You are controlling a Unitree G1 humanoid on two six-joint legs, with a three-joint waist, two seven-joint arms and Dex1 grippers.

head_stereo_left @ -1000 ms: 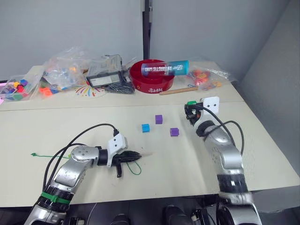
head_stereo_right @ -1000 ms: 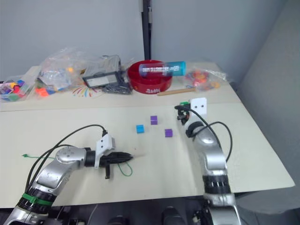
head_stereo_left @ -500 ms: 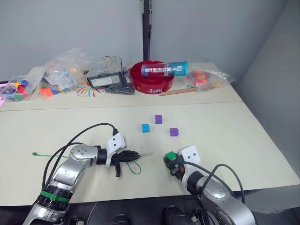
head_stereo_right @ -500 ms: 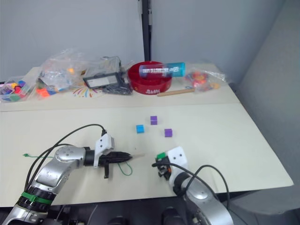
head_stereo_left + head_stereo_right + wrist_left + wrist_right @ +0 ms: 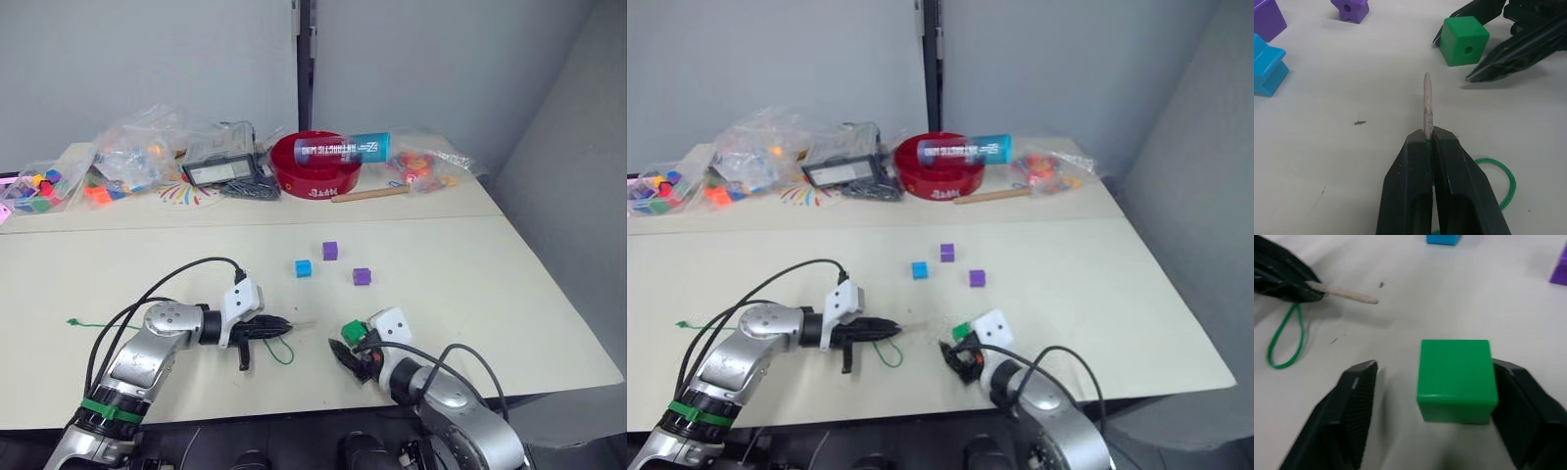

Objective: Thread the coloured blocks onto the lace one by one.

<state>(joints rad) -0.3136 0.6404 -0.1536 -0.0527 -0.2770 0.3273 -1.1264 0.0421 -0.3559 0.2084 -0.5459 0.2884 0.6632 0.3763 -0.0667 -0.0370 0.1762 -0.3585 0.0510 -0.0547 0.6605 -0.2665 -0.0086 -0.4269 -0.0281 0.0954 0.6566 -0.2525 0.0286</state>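
A: Where is the lace?

B: On the table, at the front. The left gripper is pinched tight on its pale tip. The tip sticks out past the fingers and points at a green block. A green loop of the lace lies just beside the gripper. The far end lies well off to the robot's left.

A: And the green block?

B: It sits on the table between the right gripper's two fingers. The fingers are spread apart. One finger touches the block's side. The other finger is a little way off. A round hole in the block faces the tip.

A: Where are the other blocks?

B: A blue block and two purple blocks lie near each other in the middle of the table, farther back.

A: What is at the back?

B: A red bowl with a blue tube across it, and clear bags of bright pieces.
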